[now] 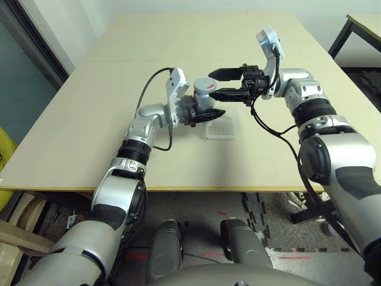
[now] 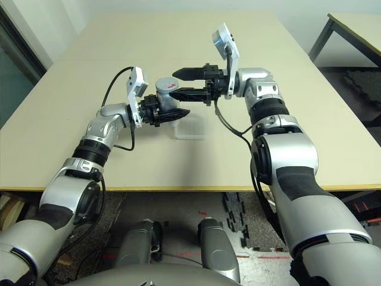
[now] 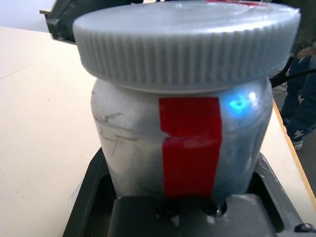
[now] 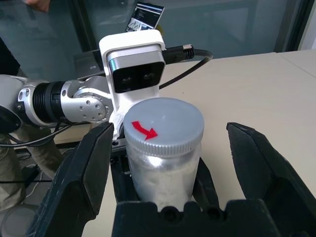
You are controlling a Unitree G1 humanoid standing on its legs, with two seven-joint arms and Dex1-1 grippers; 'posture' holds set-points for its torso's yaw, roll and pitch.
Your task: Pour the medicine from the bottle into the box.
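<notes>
Left gripper (image 1: 199, 114) is clenched on the body of the bottle (image 1: 204, 95) and holds it upright in the air above the table (image 1: 77, 119), just beside the box (image 1: 222, 128) and partly over its far-left corner. In the left wrist view the bottle sits between the black fingers, red label strip facing the camera, ribbed grey screw cap (image 3: 187, 42) seated on the neck.

Right gripper (image 1: 229, 84) has its jaws spread wide, one finger on each side of the cap — not touching it. The right wrist view looks along the fingers at the cap top, marked with a red arrow, with clear gaps on both sides between finger pads and cap rim.

Box lies flat on the table under and slightly to the robot's right of the bottle; clear plastic, low walls. No pills can be made out in it. The medicine itself cannot be seen; the bottle wall is opaque, so the contents are presumably inside.

Progress, as judged:
- Done: bottle picked up and presented; right gripper lined up around the cap.
- Not yet done: closing on the cap, unscrewing, lifting the cap away, tilting the bottle over the box, pouring.

Early stage — the bottle is capped, so nothing can have been poured. The next move calls for the right jaws to shut squarely on the ribbed rim while the left grip resists the twist.
</notes>
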